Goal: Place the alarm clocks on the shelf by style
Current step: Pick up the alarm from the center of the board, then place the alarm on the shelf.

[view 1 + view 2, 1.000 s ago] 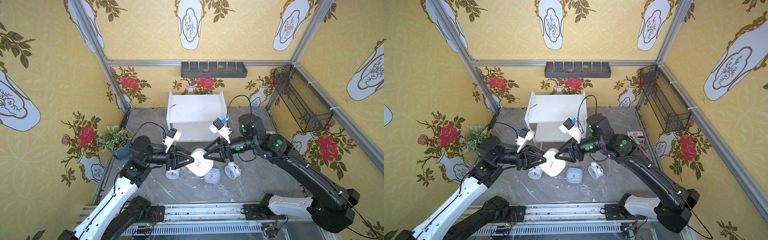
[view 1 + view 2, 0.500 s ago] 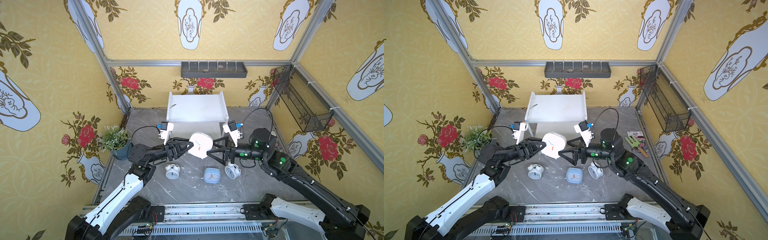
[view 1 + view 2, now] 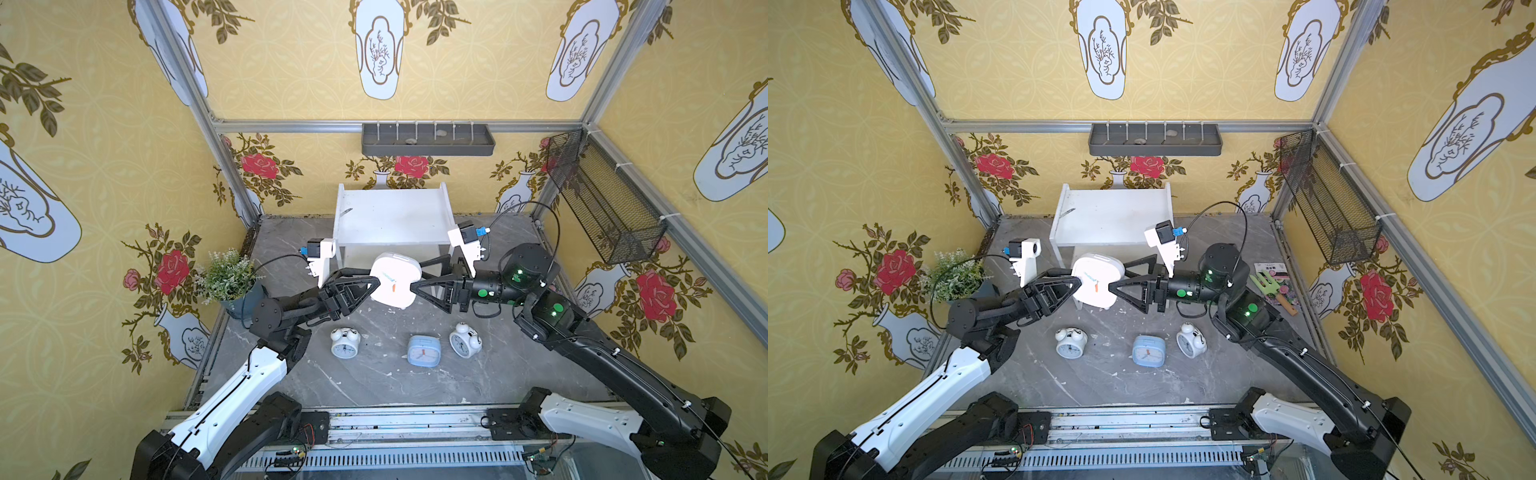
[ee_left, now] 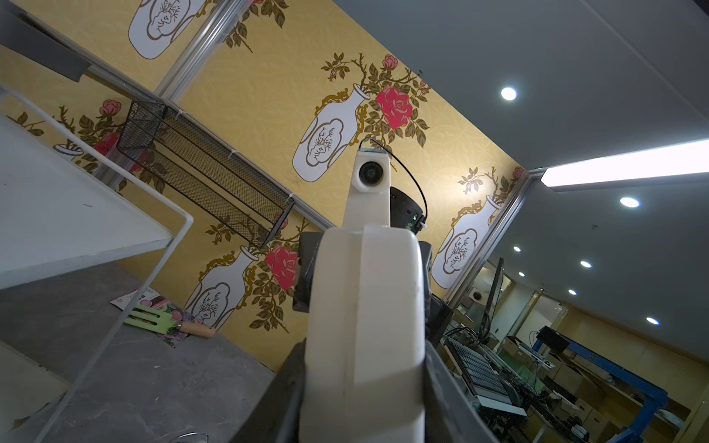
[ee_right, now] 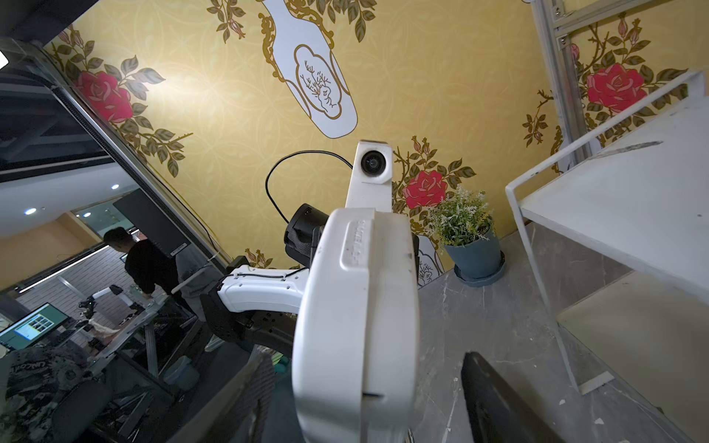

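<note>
Left gripper [image 3: 371,280] is clamped on the clock [image 3: 395,280] midair, right gripper [image 3: 417,276] only sits open around it, so letting go early probably drops it.

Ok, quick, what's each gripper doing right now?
Left gripper: closed on the white clock.
Right gripper: open, jaws either side of that clock.

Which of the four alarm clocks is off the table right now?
The white rounded-square clock, held in the air by the left hand in front of the shelf. The light blue clock and both twin-bell clocks rest on the table.
</note>
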`<act>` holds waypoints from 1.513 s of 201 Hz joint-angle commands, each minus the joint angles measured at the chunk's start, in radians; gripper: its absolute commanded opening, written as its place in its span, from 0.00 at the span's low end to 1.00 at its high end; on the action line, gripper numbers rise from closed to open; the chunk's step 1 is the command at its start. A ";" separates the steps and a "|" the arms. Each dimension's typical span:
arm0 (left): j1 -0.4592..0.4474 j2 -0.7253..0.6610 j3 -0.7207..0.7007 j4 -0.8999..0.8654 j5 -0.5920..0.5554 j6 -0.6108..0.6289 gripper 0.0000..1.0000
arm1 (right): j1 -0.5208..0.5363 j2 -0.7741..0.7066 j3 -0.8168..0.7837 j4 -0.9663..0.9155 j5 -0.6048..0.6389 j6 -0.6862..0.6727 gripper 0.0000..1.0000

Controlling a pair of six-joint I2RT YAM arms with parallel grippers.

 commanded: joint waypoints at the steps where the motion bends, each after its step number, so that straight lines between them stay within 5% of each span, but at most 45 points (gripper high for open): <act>1: 0.002 -0.005 -0.005 0.057 -0.025 -0.004 0.21 | -0.002 0.015 0.023 0.007 -0.060 -0.023 0.72; 189: 0.008 0.010 -0.021 0.072 -0.061 0.012 0.19 | -0.007 0.037 0.053 -0.045 -0.079 -0.050 0.36; 214: 0.008 0.008 -0.025 0.058 -0.068 0.021 0.30 | -0.006 0.039 0.056 -0.051 -0.079 -0.053 0.34; 235: 0.012 -0.003 -0.020 0.001 -0.079 0.044 0.64 | -0.007 0.040 0.063 -0.060 -0.078 -0.061 0.34; 251: 0.019 -0.036 -0.019 -0.088 -0.107 0.090 0.80 | -0.011 0.043 0.076 -0.082 -0.071 -0.077 0.33; 274: 0.023 -0.125 -0.011 -0.288 -0.200 0.200 0.87 | -0.028 0.065 0.128 -0.147 -0.071 -0.124 0.33; 304: 0.023 -0.315 -0.032 -0.678 -0.512 0.316 0.91 | -0.073 0.139 0.242 -0.232 -0.095 -0.211 0.33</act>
